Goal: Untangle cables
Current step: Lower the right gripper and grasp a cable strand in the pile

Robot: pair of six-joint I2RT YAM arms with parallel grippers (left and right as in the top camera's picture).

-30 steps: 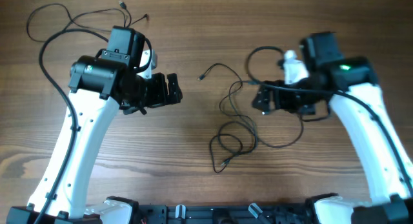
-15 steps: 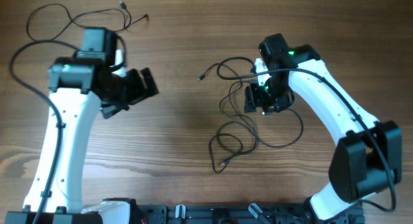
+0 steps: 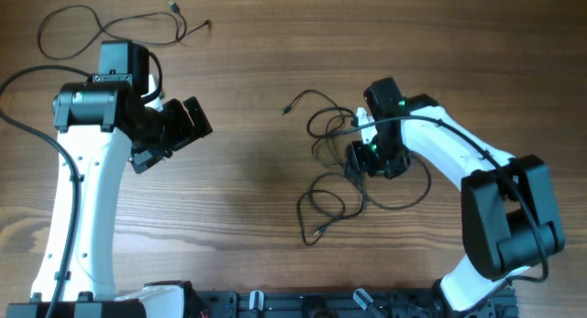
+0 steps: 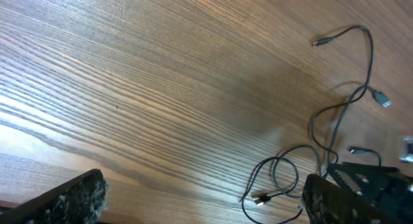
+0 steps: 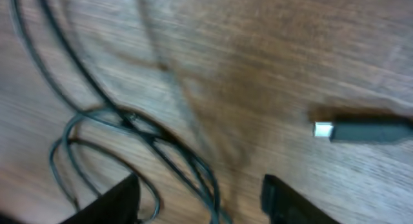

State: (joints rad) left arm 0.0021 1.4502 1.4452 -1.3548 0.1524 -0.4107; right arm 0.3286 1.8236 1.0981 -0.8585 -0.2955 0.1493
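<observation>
The tangled cables (image 3: pixel 330 167) lie as loose dark loops right of the table's centre, with plug ends at the upper left (image 3: pixel 286 109) and the bottom (image 3: pixel 318 232). My right gripper (image 3: pixel 354 159) is open, low over the right side of the tangle. In the right wrist view its fingers (image 5: pixel 200 192) straddle blurred strands (image 5: pixel 164 146), and a silver-tipped plug (image 5: pixel 361 130) lies to the right. My left gripper (image 3: pixel 188 127) is open and empty, well left of the tangle. The left wrist view (image 4: pixel 200 198) shows the cables (image 4: pixel 339 114) at far right. Another thin cable (image 3: pixel 110 27) lies at the top left.
The thick black cable of the left arm (image 3: pixel 23 75) curves off the left edge. The right arm's own cable (image 3: pixel 413 194) runs along the top of the arm. Bare wood lies between the two grippers.
My right gripper has swung left and down onto the right side of the tangle. My left arm has drawn back to the left, away from the cables.
</observation>
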